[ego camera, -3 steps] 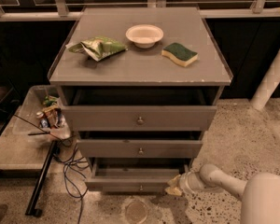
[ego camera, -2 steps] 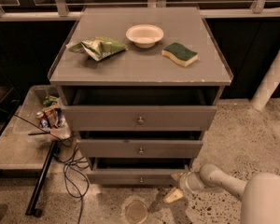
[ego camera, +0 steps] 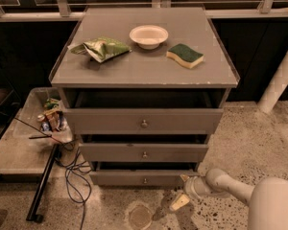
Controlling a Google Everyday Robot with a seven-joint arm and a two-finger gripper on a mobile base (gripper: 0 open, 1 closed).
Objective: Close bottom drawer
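Observation:
The grey cabinet (ego camera: 144, 71) has three drawers. The bottom drawer (ego camera: 120, 178) is the lowest one, a low wide grey front with a small round metal knob (ego camera: 145, 180). A dark gap shows above its front. My gripper (ego camera: 181, 190) is low at the drawer's right end, on the white arm (ego camera: 230, 186) coming from the lower right. It is open and empty. The upper fingertip (ego camera: 185, 178) is at the right end of the drawer front. The lower fingertip (ego camera: 178, 203) points down toward the floor.
A white bowl (ego camera: 148, 35), a green chip bag (ego camera: 102, 48) and a green sponge (ego camera: 185, 55) lie on the cabinet top. A low side table (ego camera: 14, 152) with a bin of items (ego camera: 50, 119), cables (ego camera: 72, 171) and a black pole (ego camera: 43, 186) stand at the left. A white pillar (ego camera: 281, 80) is at the right.
The bottom drawer front has slid back toward the cabinet. My gripper stayed almost in place and opened wider.

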